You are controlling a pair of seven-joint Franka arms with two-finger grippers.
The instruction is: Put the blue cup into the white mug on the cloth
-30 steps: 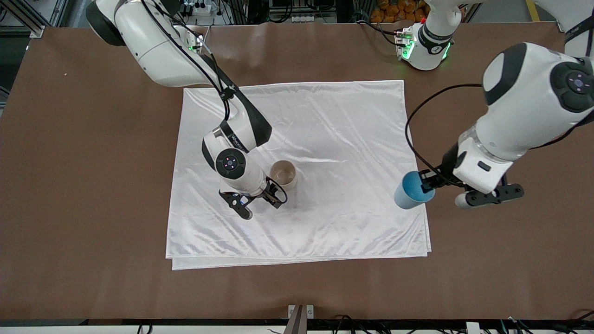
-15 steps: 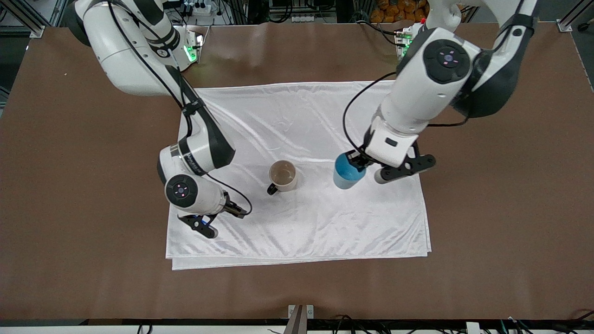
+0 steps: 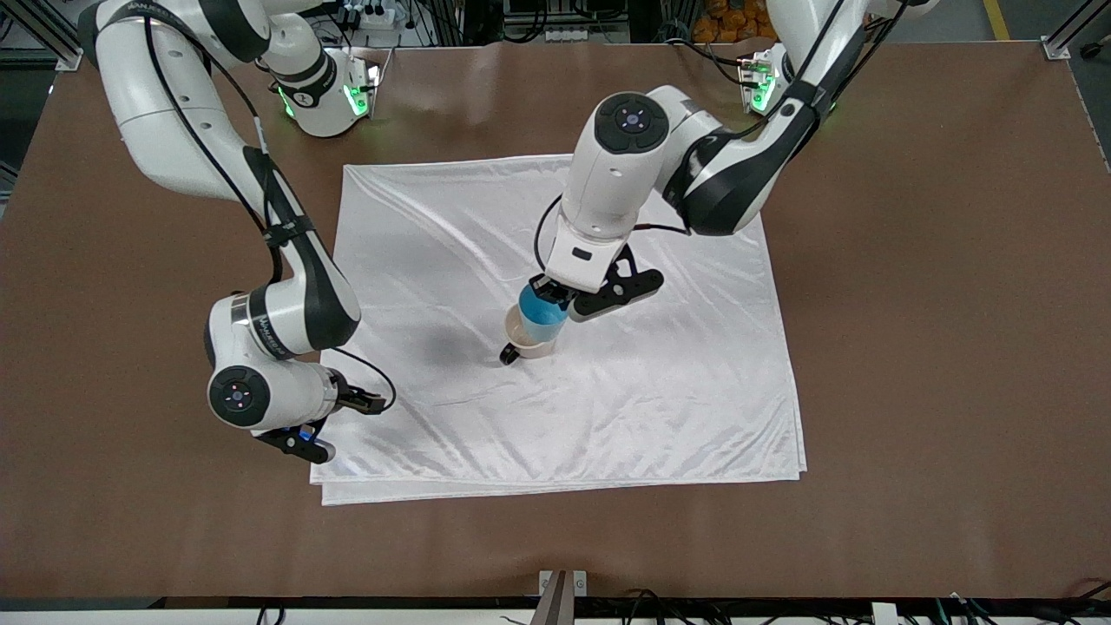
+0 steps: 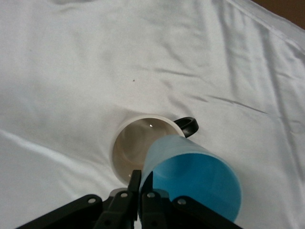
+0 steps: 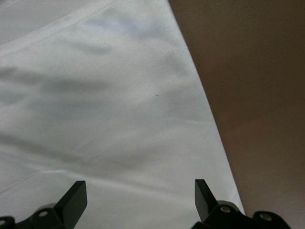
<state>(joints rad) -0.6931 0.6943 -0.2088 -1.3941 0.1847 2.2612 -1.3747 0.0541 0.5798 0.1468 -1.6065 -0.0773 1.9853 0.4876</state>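
Observation:
The blue cup (image 3: 542, 312) is pinched by its rim in my left gripper (image 3: 548, 297), right over the mouth of the white mug (image 3: 518, 340). The mug stands upright near the middle of the cloth (image 3: 642, 408), its black handle (image 3: 508, 354) toward the front camera. In the left wrist view the cup (image 4: 195, 176) overlaps the mug's rim (image 4: 131, 148); my left gripper (image 4: 141, 174) is shut on the cup's wall. My right gripper (image 3: 334, 424) is open and empty, low over the cloth's edge at the right arm's end; the right wrist view shows its fingers (image 5: 140, 191) spread above the cloth (image 5: 95, 119).
The brown table (image 3: 911, 347) surrounds the cloth on all sides. The cloth's doubled layers (image 3: 555, 486) show along the edge nearest the front camera. The right wrist view shows bare table (image 5: 257, 95) beside the cloth's edge.
My left arm has carried the blue cup from the cloth's edge at its own end to over the mug. My right gripper has drawn away from the mug to the cloth's edge.

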